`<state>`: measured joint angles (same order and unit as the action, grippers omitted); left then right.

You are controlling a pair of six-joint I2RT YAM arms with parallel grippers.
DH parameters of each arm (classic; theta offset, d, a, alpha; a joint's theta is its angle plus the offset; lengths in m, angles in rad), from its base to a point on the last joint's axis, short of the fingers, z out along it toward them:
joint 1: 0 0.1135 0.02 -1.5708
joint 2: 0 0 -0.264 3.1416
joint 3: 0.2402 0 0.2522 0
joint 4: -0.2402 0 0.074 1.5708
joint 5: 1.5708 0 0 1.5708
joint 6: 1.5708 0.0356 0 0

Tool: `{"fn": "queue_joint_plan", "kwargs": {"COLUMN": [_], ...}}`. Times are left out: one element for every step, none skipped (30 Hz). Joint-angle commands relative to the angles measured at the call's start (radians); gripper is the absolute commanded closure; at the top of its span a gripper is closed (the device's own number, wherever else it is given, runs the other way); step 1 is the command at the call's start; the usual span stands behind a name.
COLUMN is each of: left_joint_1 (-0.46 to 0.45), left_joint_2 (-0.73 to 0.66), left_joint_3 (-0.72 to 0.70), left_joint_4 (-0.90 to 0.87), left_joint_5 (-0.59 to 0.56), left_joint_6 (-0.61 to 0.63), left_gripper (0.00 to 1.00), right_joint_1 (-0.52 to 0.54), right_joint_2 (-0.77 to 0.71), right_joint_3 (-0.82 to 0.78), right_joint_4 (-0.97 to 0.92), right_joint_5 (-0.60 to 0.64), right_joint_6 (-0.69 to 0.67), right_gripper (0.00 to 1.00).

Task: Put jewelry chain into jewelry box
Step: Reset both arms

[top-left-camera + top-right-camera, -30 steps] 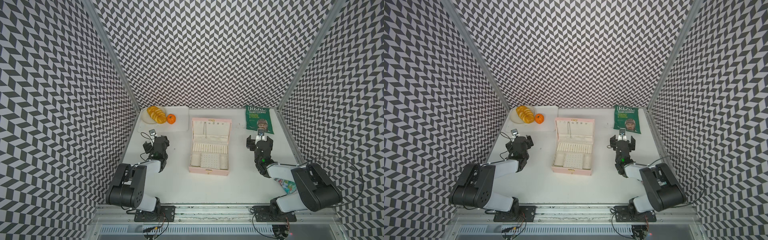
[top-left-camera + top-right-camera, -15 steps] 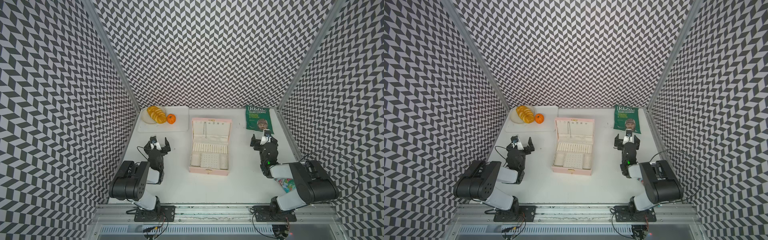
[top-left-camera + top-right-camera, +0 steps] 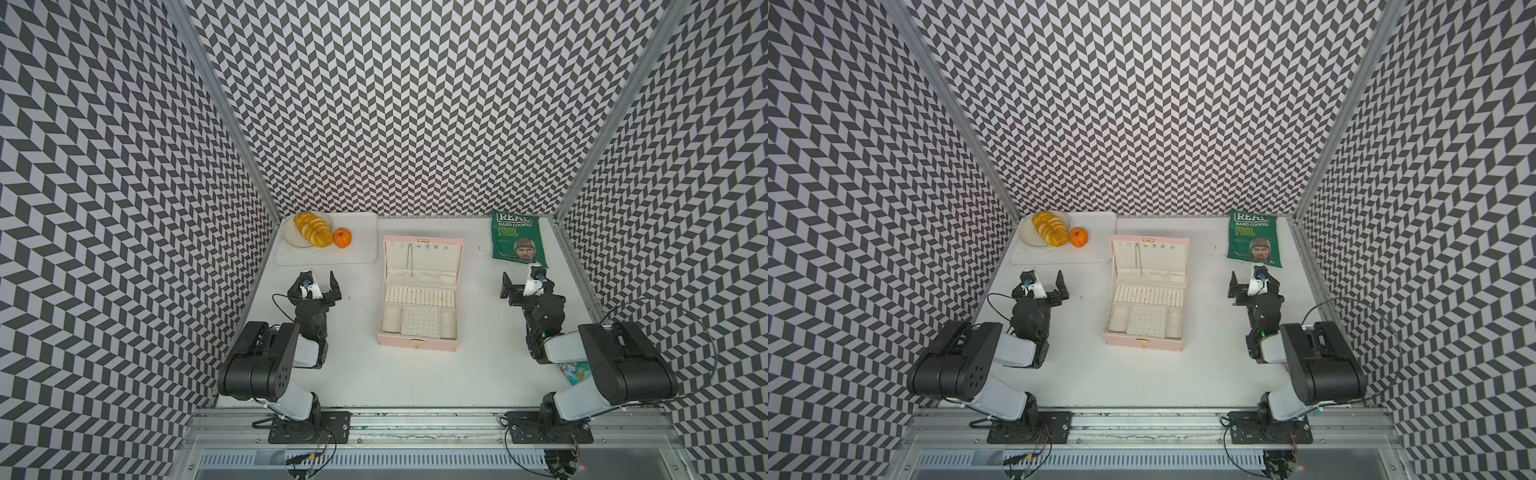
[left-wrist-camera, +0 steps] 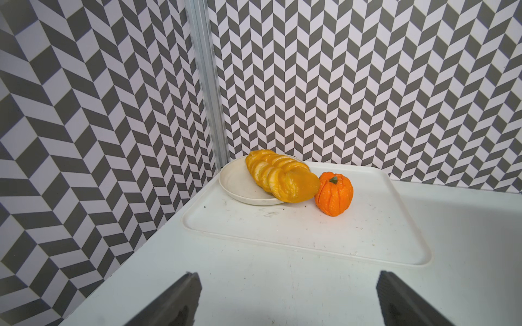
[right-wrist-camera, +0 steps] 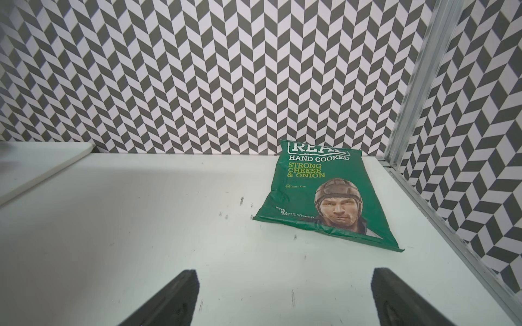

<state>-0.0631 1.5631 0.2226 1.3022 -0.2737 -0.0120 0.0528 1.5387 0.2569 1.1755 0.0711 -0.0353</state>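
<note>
Table (image 3: pixel 415 382) carries the pink box (image 3: pixel 395 343) at centre, lid open. Left gripper (image 4: pixel 287 279) and right gripper (image 5: pixel 284 276) sit on either side, well apart from it, both empty with jaws spread wide. The chain (image 3: pixel 409 259) hangs straight down the lid's cream lining, inside the box.

Both arms are folded low with elbows drawn back over their bases, the left gripper (image 3: pixel 318 286) and right gripper (image 3: pixel 523 287) pointing forward, jaws spread wide and holding nothing.
</note>
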Motion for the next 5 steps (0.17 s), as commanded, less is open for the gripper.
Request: {"fn": "queue_joint_plan", "kwargs": {"left_joint_1": [-0.003, -0.003, -0.003, -0.003, -0.004], "left_joint_2": [0.005, 0.006, 0.007, 0.005, 0.003], "left_joint_3": [0.002, 0.003, 0.004, 0.004, 0.001], "left_joint_4": [0.038, 0.037, 0.035, 0.035, 0.037], "left_joint_5": [0.005, 0.004, 0.005, 0.005, 0.003], "left_joint_6": [0.015, 0.015, 0.015, 0.013, 0.013], "left_gripper": [0.0, 0.0, 0.0, 0.0, 0.0], "right_joint_1": [-0.004, -0.004, -0.003, -0.003, -0.003], "right_joint_2": [-0.006, -0.005, -0.008, -0.009, -0.006], "right_joint_3": [0.017, 0.016, 0.019, 0.02, 0.019], "right_joint_4": [0.029, 0.037, 0.025, 0.02, 0.027], "right_joint_5": [-0.012, -0.011, -0.013, -0.015, -0.013], "right_joint_6": [0.007, 0.008, 0.005, 0.005, 0.007], "right_gripper": [0.0, 0.0, 0.0, 0.0, 0.0]}}
